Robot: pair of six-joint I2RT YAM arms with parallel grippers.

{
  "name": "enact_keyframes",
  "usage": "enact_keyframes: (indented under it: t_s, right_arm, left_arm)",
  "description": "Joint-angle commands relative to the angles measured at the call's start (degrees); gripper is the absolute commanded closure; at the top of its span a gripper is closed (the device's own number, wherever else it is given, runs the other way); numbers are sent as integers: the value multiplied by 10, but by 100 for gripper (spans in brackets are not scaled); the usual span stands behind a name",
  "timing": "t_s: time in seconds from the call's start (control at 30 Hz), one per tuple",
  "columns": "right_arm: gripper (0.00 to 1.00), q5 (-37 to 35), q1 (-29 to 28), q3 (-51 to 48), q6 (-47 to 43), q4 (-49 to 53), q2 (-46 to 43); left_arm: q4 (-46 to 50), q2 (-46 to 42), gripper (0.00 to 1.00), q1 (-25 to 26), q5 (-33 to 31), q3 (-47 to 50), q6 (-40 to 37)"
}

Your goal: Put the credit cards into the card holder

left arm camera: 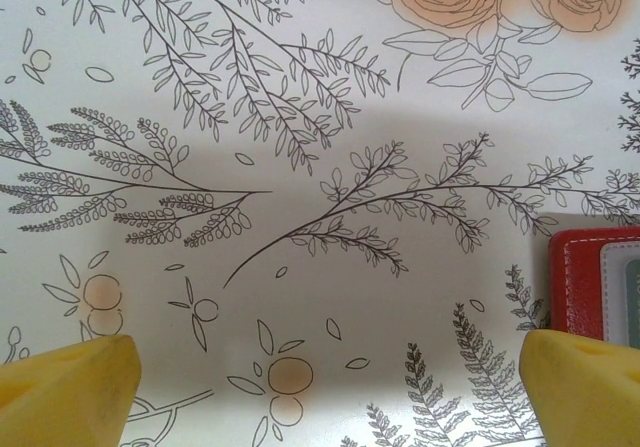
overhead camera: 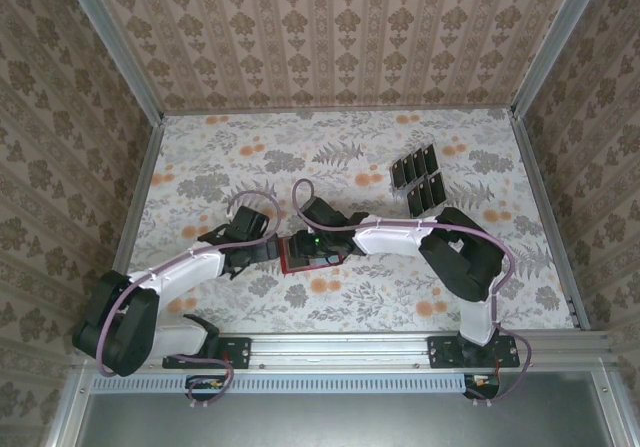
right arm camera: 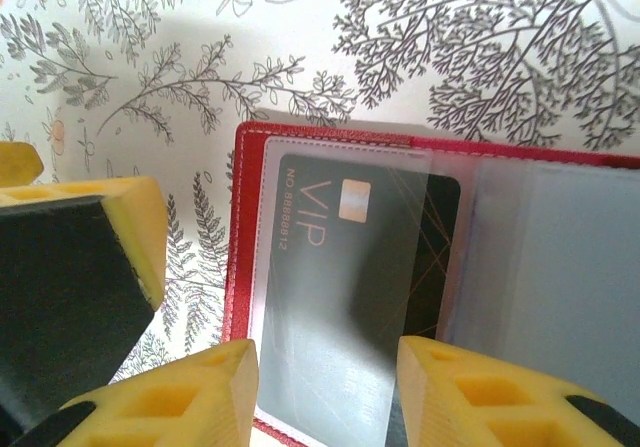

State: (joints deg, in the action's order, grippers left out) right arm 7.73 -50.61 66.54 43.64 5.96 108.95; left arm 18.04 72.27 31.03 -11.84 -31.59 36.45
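Fingers, left arm: the left fingers [left arm camera: 65, 392] are standing as wide apart as they go, gripping nothing, and hovering low over the floral table [left arm camera: 300, 117], with the red edge of the card holder [left arm camera: 572, 287] lying just beside the right-hand one. Fingers, right arm: the right fingers [right arm camera: 480, 397] are standing partly apart directly above the opened card holder, straddling the near end of a dark VIP card [right arm camera: 340, 267]. Nothing is visibly clamped between them, though whether they are touching the card cannot be told. Card holder: it is lying open and flat near the middle of the table, between the two arms. VIP card: it is sitting mostly under a clear pocket on the holder's left side, with a narrow dark strip showing uncovered at its inner end, so full seating cannot be confirmed. Neighbouring pocket [right arm camera: 560, 267]: it is appearing empty. Other credit cards [overhead camera: 420, 179]: several black ones are standing in two short rows toward the far right of the table, well apart from the holder. Progress, as a judgement: one card is going in or just in and the larger share is waiting, so the task is looking early.
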Motion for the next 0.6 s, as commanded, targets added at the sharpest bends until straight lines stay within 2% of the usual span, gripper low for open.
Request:
enact_keyframes:
  t_s: [0.0,0.57]
  right_arm:
    - [56,-15,8,-9,-3,19,-16]
    - [56,4,10,5,3,11,23]
  left_arm:
    - [11,9,0,-4,0,0,10]
    - [-14,53,0,-4,23,4,11]
